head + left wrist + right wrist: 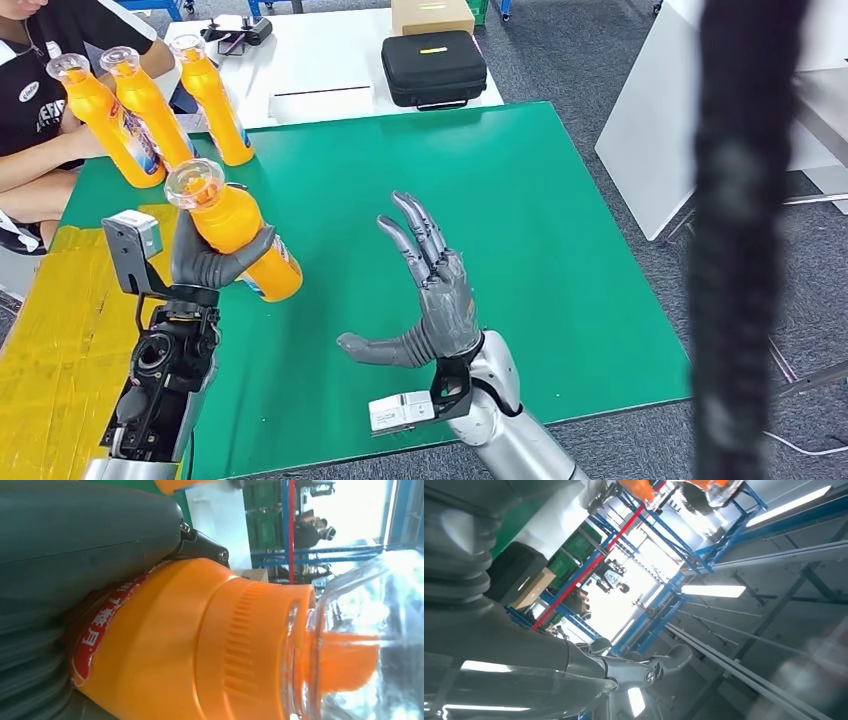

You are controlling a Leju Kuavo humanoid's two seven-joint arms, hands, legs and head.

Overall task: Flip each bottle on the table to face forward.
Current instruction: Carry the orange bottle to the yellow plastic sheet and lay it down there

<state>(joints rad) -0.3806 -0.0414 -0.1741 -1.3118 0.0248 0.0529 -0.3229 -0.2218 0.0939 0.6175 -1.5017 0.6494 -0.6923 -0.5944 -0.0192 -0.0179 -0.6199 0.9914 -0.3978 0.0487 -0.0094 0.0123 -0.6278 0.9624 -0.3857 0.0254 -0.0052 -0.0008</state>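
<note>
The left hand's fingers [235, 262] wrap around the middle of an orange bottle [236, 229], gripping it over its label and holding it tilted above the near left part of the green worktop [560, 230], its clear cap [194, 183] pointing up and away. In the left wrist view the hand [85, 540] presses against the bottle's body over the red label [102, 627]. The right hand [430, 290] hovers over the middle of the worktop, palm turned inward, its fingers spread and holding nothing. Three more orange bottles [150, 110] stand upright together at the far left corner, next to a seated person [40, 90].

The bottle looks like rigid, smooth plastic, probably slippery and moderately heavy if full. The labelled waist seems the safest hold; the clear cap may pop off.
</note>
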